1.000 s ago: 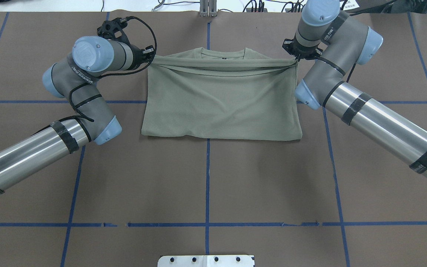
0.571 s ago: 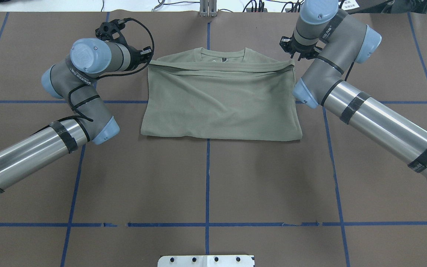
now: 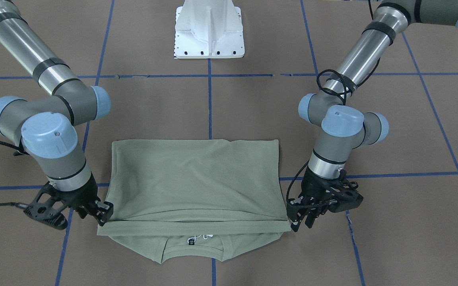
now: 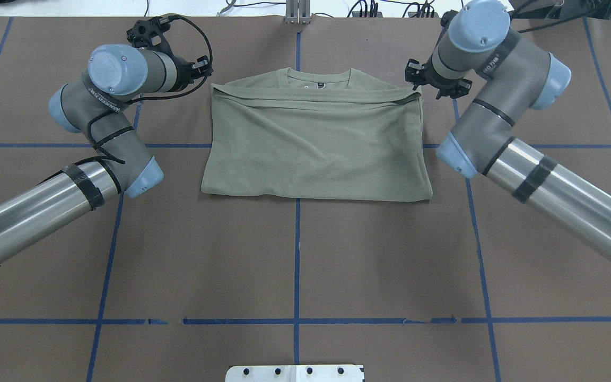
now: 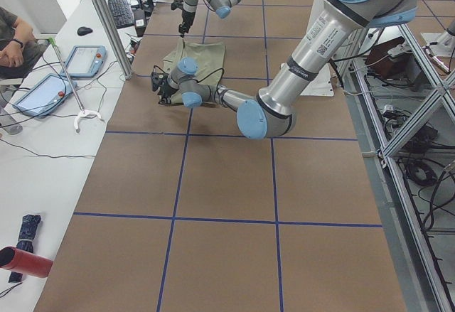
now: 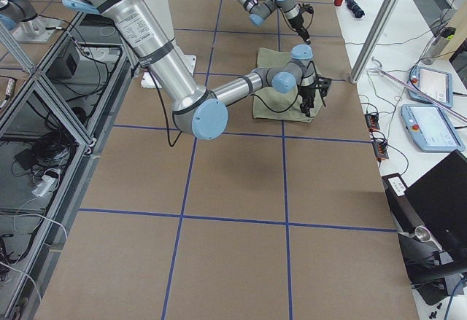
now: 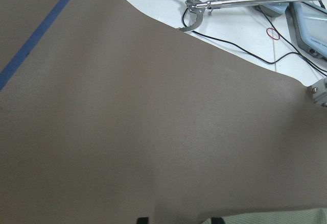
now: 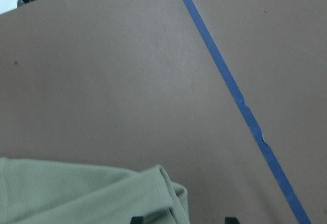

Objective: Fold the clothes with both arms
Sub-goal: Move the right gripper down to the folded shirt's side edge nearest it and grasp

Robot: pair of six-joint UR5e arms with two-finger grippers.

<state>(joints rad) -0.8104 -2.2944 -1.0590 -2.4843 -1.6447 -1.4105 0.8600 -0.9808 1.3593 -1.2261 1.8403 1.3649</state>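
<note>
The olive-green shirt [image 4: 316,143] lies flat on the brown table, folded so its hem edge rests just short of the collar [image 3: 191,242], where a small label shows. My left gripper [image 4: 203,68] [image 3: 301,224] hovers open just off the shirt's folded corner, holding nothing. My right gripper [image 4: 416,79] [image 3: 105,212] is open at the opposite corner, also holding nothing. In the right wrist view the shirt corner [image 8: 76,193] sits by one fingertip, with the tips well apart. The left wrist view shows only a sliver of the shirt [image 7: 276,218].
The white pedestal base [image 3: 209,29] stands at the robot's side of the table. Blue tape lines [image 4: 297,254] grid the brown mat. Past the far table edge lie cables, a hooked tool [image 7: 189,15] and teach pendants [image 5: 89,60]. A person's arm [image 5: 11,38] rests there.
Both grippers have let go of the folded edge that they held taut. Both have moved outward, away from the shirt, and the edge now lies slack.
</note>
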